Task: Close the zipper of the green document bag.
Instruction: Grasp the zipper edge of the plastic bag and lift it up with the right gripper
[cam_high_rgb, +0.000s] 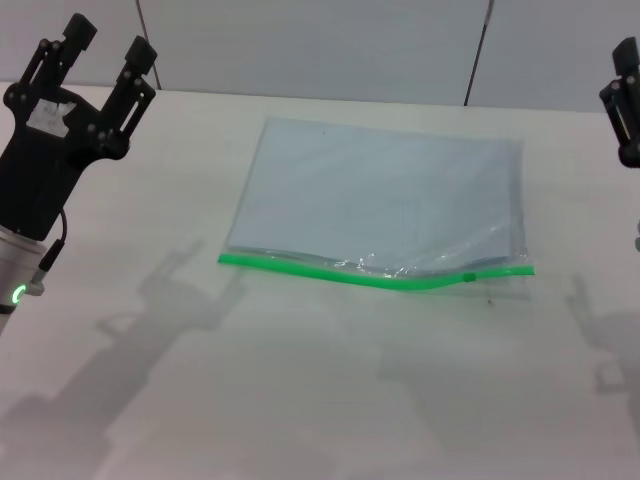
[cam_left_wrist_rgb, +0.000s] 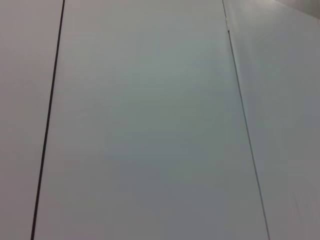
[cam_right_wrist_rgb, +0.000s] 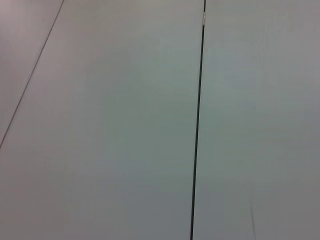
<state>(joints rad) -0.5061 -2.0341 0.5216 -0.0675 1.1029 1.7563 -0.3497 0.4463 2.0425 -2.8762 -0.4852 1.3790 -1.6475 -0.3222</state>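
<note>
The green document bag (cam_high_rgb: 380, 195) lies flat in the middle of the table, a pale translucent pouch. Its zipper (cam_high_rgb: 300, 265) is the bright green strip along the edge nearest me, with the small slider tab (cam_high_rgb: 468, 277) near the right end. That edge bows towards me around the middle right, where the mouth looks parted. My left gripper (cam_high_rgb: 105, 50) is raised at the far left, fingers (cam_high_rgb: 137, 62) spread open and holding nothing, well away from the bag. Only a dark part of my right gripper (cam_high_rgb: 626, 100) shows at the right border. Both wrist views show only wall panels.
The white table (cam_high_rgb: 320, 390) stretches bare in front of the bag and on both sides. Grey wall panels with dark seams (cam_high_rgb: 478, 50) stand behind the far edge. Arm shadows fall on the tabletop at the near left and right.
</note>
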